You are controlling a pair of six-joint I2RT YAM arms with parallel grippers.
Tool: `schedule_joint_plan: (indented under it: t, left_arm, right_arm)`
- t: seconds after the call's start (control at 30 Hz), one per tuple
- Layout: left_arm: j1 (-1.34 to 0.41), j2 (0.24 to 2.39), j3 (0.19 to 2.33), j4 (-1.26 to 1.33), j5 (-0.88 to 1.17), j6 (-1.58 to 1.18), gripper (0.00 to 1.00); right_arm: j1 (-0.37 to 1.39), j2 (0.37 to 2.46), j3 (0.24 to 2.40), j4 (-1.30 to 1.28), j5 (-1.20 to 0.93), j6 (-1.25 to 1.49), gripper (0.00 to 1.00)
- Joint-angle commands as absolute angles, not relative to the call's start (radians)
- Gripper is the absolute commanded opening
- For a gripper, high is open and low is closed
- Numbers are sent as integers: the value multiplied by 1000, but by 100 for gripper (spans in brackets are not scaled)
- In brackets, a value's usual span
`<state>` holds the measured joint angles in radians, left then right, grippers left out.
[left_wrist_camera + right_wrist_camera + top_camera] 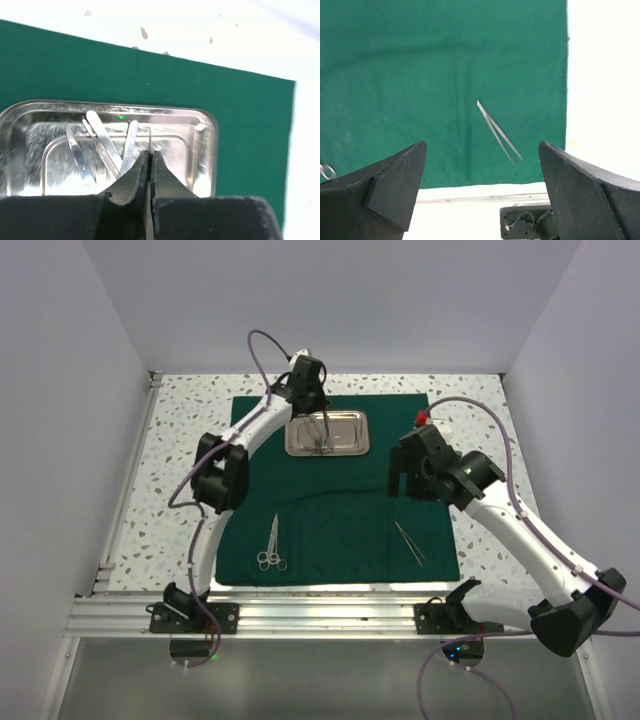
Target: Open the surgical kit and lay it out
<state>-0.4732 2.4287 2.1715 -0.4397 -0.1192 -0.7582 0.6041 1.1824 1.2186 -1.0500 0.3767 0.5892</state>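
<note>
The dark green cloth lies spread flat on the table. The steel tray sits at its far middle and holds several slim silver instruments. My left gripper is above the tray. In the left wrist view the left gripper is shut on a thin silver instrument seen edge-on between the fingers. Ring-handled scissors lie on the cloth at front left. Tweezers lie at front right. My right gripper hovers open and empty above the cloth, the tweezers between its fingers in its view.
The speckled table borders the cloth on both sides, with white walls around. An aluminium rail and the arm bases run along the near edge. A base mount shows below the cloth edge. A scissors ring shows at far left.
</note>
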Motion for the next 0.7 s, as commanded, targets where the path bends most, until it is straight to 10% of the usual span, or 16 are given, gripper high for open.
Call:
schedule_joint_plan:
  t: [0.0,0.37,0.67]
  left_arm:
    - [-482,2192,2052,-403,-83,-762,0]
    - [-832,1864,1613,-426,-224,-975,0]
    - [-1126,2046,1644,-534,-327,-1221,0]
  right_arm:
    - [603,1155,1350,-1169,541,649,98]
    - [594,1077,1555,-1406,617,788,98]
    - [595,953,1625,-1566,548,772,98]
